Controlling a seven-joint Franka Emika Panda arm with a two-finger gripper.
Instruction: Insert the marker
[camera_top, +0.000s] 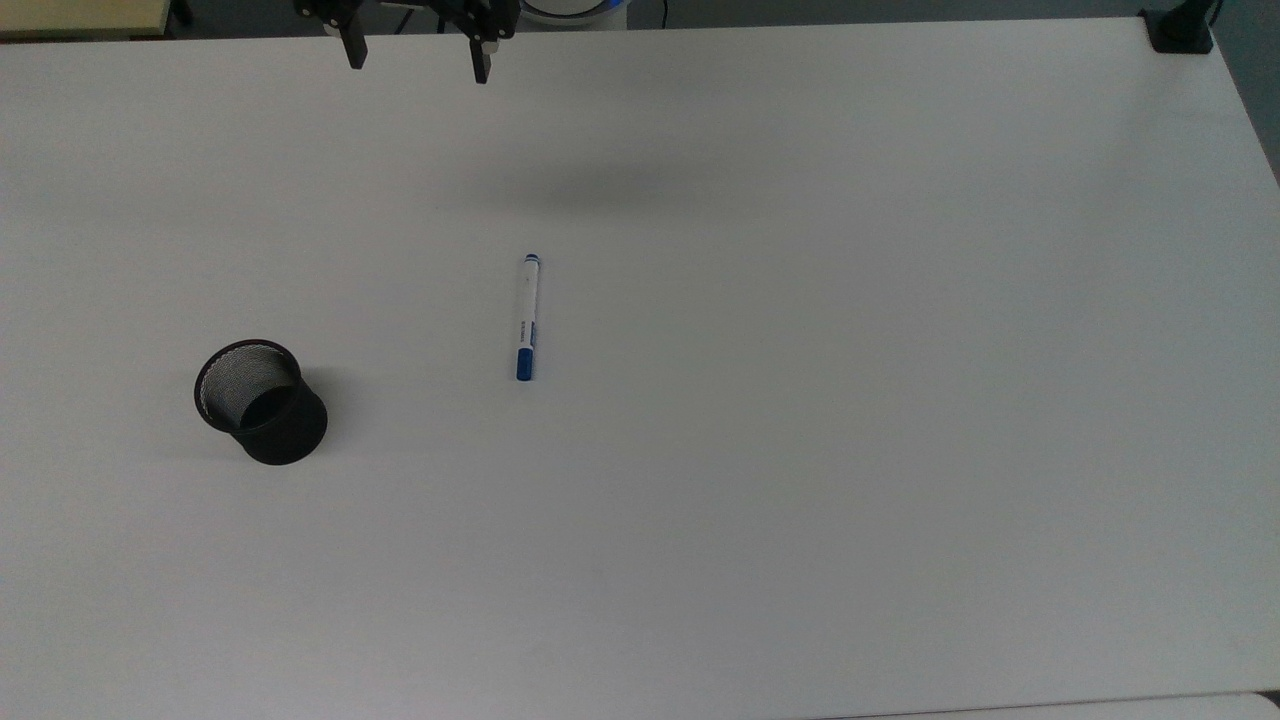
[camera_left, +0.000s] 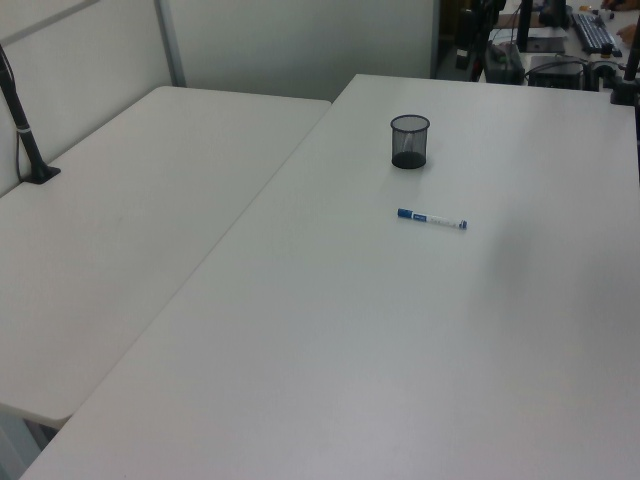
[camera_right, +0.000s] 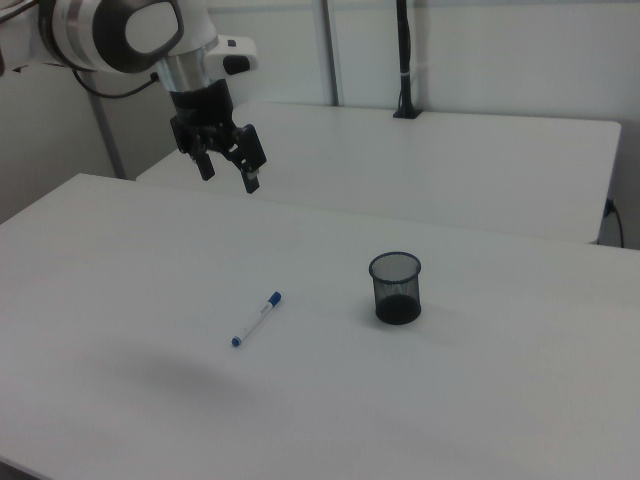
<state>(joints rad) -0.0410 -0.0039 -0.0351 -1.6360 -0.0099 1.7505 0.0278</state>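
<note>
You won't get any readable text here. The marker (camera_top: 527, 316) has small dark print on its white barrel, approx. mid-length, but it's too small to make out. No other labels, nos. or signs are legible.

Bare table (camera_top: 800, 450) around marker (camera_top: 527, 317); cup (camera_top: 262, 402) well apart

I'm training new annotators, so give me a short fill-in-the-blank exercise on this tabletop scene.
1. The slim white marker with a blue cap lies flat on the white ____.
2. The black mesh cup stands ____, its mouth facing up.
3. The robot's two-finger gripper hangs in the air with its fingers ____.
4. The cup holds ____ markers.

Missing words: table; upright; open; no
</note>
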